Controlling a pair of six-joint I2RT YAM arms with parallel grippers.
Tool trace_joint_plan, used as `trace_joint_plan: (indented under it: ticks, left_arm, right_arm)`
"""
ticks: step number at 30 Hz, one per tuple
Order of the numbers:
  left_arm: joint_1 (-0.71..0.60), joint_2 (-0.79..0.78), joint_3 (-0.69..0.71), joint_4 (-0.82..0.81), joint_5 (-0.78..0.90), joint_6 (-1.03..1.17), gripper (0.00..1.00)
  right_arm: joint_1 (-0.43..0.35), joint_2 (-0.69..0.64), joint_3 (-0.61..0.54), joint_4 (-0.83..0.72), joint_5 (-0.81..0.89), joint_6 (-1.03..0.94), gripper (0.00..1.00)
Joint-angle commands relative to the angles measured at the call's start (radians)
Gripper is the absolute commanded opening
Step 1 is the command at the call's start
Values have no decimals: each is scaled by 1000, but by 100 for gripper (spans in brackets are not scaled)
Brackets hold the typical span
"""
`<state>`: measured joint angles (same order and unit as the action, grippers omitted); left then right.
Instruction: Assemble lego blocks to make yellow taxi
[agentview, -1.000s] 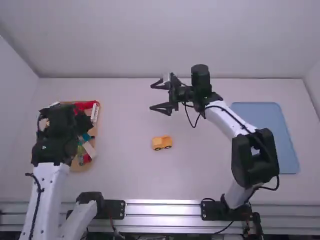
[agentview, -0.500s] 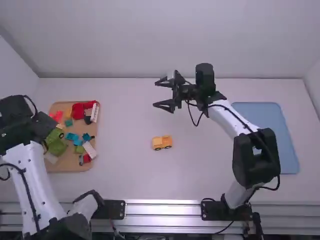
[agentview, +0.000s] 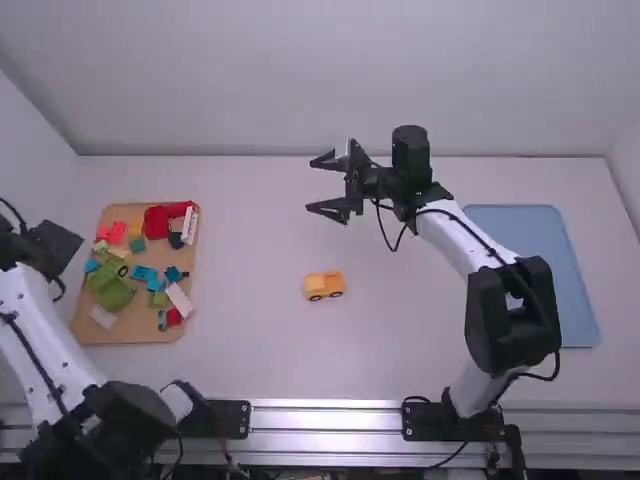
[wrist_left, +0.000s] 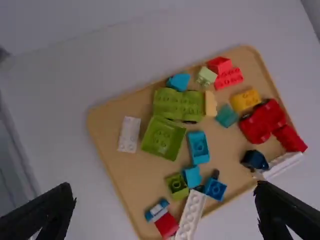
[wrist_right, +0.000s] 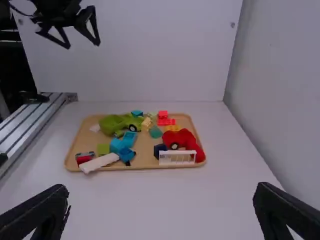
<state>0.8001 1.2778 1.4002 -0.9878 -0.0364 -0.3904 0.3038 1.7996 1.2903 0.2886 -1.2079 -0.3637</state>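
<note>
While right hand (agentview: 310, 186) open, taxi (agentview: 324, 286) upright

White links (agentview: 42, 345), bulky black joints (agentview: 510, 320), thin dark cables (agentview: 396, 240) and black two-fingered pincers (agentview: 330, 188).

Light falls soft, dimmer in wrist views.

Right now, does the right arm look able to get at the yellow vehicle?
Probably yes: the right gripper hangs open, nothing stands between it and the yellow vehicle, and the left arm is clear.
</note>
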Motion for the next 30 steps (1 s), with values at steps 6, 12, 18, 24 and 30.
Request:
trace_joint_plan:
  ticks: [6,12,18,24,30]
  left_arm:
    - [-225,280,271,-54,18,21,94]
    - [-330,486,439,-69,-50,-14,94]
    - [-314,692,555,-108,-84,-13,93]
    - [-251,811,558,-111,-76,-13,80]
    - [-183,902,555,-105,24,23,61]
  right_arm:
    - [3,5,27,0,9,15,99]
    - [4,5,27,0,9,27,99]
    - [3,5,27,0,10,27,99]
    - [5,5,27,-4,13,27,99]
    - [5,5,27,-7,13,27,99]
